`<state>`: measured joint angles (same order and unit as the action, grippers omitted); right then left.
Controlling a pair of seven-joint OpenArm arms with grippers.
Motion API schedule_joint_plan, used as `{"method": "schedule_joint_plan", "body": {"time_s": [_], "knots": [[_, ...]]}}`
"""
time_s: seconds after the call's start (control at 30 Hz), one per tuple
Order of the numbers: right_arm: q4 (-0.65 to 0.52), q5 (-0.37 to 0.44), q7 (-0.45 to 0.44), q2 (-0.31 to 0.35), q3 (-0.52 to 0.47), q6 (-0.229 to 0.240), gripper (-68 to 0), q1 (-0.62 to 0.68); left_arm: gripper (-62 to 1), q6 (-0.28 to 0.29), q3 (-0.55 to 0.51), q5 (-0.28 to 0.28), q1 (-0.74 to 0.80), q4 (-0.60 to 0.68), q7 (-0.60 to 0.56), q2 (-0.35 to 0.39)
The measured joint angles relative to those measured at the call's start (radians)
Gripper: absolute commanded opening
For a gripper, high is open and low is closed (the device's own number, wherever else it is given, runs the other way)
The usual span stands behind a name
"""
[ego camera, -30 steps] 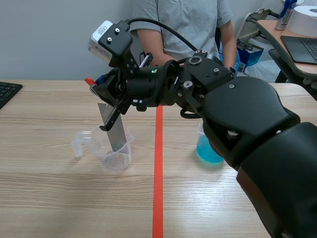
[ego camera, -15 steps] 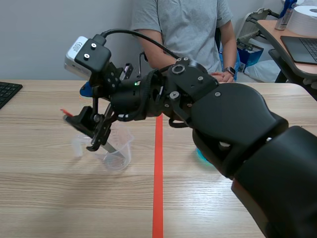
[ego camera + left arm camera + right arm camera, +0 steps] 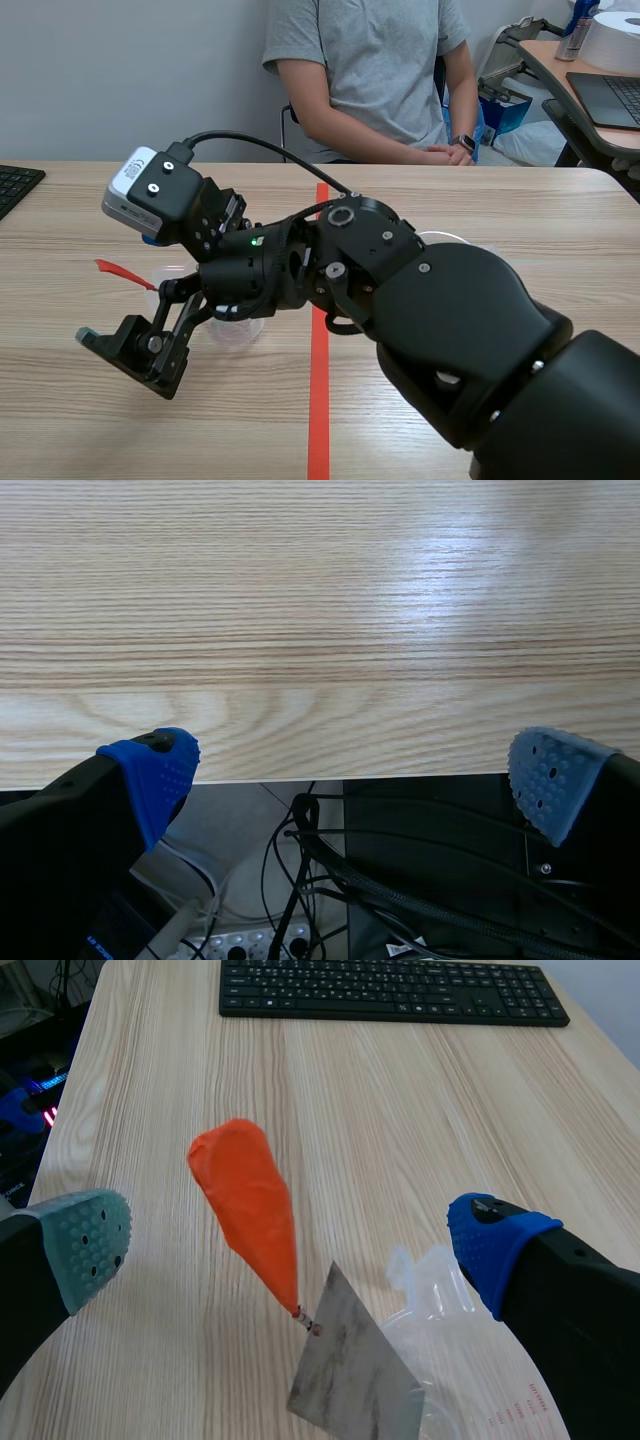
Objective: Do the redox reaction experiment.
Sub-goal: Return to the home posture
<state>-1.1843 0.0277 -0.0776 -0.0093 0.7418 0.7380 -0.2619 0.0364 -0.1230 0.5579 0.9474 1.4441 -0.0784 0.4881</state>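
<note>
Presently: my right gripper [image 3: 125, 355], fingers spread wide, at nine o'clock from beaker [image 3: 238, 333] with metal strip [image 3: 345, 1360]; left gripper [image 3: 350, 778] wide, over table [image 3: 320, 630] edge.

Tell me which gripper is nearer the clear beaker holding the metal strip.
Right. The right gripper is open close beside the beaker, the metal strip showing between its fingers. The left gripper is open over the table's edge, no beaker in its view.
</note>
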Motion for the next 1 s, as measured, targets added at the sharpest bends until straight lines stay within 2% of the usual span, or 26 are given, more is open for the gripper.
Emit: {"method": "schedule_joint_plan", "body": {"time_s": [0.17,0.37,0.47,0.57,0.77,0.93,1.0], "knots": [[-0.066,0.082,0.0,0.042,0.0,0.0,0.4,0.027,1.4,0.0,0.0,0.0,0.0,0.0,-0.001,0.0],[-0.277,0.101,-0.001,0.152,-0.001,-0.004,0.4,0.085,1.4,0.0,0.0,0.0,0.0,0.0,-0.004,0.003],[-0.38,0.131,-0.002,0.224,-0.005,-0.062,0.4,0.129,1.4,0.0,0.0,0.0,0.0,0.0,-0.004,0.003],[-0.456,0.195,-0.004,0.304,-0.041,-0.092,0.4,0.187,1.4,0.001,-0.017,-0.003,0.007,0.009,-0.004,0.002],[-0.539,0.323,-0.003,0.455,-0.179,-0.118,0.4,0.323,1.4,0.016,-0.137,-0.035,0.099,0.154,-0.061,0.005],[-0.607,0.401,0.0,0.546,-0.359,-0.129,0.4,0.461,1.4,0.039,-0.198,-0.057,0.125,0.285,-0.039,0.008],[-0.638,0.416,0.0,0.574,-0.436,-0.15,0.4,0.526,1.4,0.051,-0.221,-0.06,0.125,0.327,-0.028,0.008]]}}
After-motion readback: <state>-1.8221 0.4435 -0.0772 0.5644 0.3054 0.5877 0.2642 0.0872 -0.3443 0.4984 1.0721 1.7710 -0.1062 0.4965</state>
